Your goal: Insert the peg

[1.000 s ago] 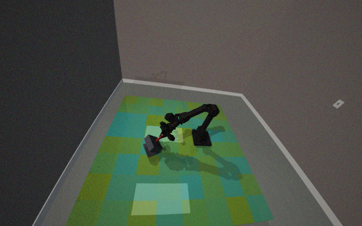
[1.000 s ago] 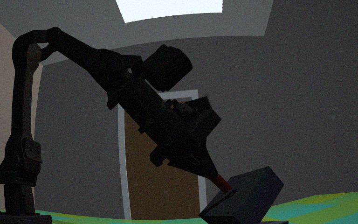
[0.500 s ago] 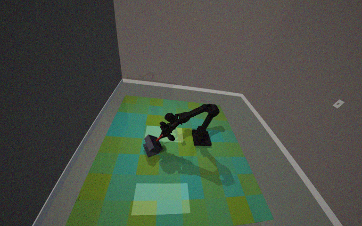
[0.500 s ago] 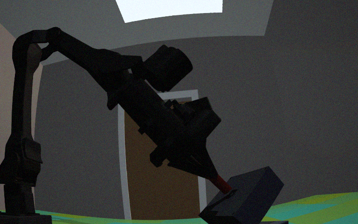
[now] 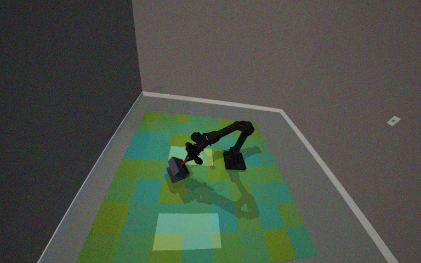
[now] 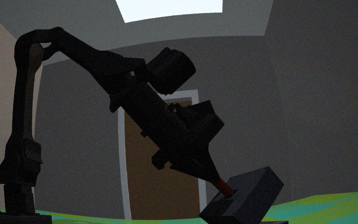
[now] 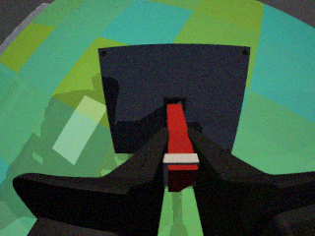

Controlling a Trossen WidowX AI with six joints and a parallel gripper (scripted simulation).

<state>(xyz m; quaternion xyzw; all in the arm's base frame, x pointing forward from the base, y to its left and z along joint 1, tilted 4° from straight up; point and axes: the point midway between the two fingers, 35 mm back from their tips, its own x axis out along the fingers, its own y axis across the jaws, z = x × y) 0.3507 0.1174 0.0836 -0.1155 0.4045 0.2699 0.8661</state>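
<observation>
Holding red, flat-sided peg (image 5: 184, 161) (image 6: 225, 186) (image 7: 177, 123) with white band tight in black gripper (image 5: 188, 156) (image 6: 215, 180) (image 7: 176, 134). In wrist view, pointing to 12 o'clock, tip at mouth of dark, square-looking hole (image 6: 233, 193) (image 7: 172, 100) in smooth, blue-grey sloped panel (image 5: 175, 165) (image 6: 253, 190) (image 7: 143, 74); too hidden to tell how deep. Best to keep flat sides matched, push slow and straight, without tipping, until stopped.

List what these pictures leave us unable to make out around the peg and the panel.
- Bottom end of the red flat-sided peg: exterior view, hidden at the hole in the dark sloped panel.
- Hole's depth: wrist view, peg and shadow cover it.
- Panel's lowest part: exterior view, cut by the bottom edge.
</observation>
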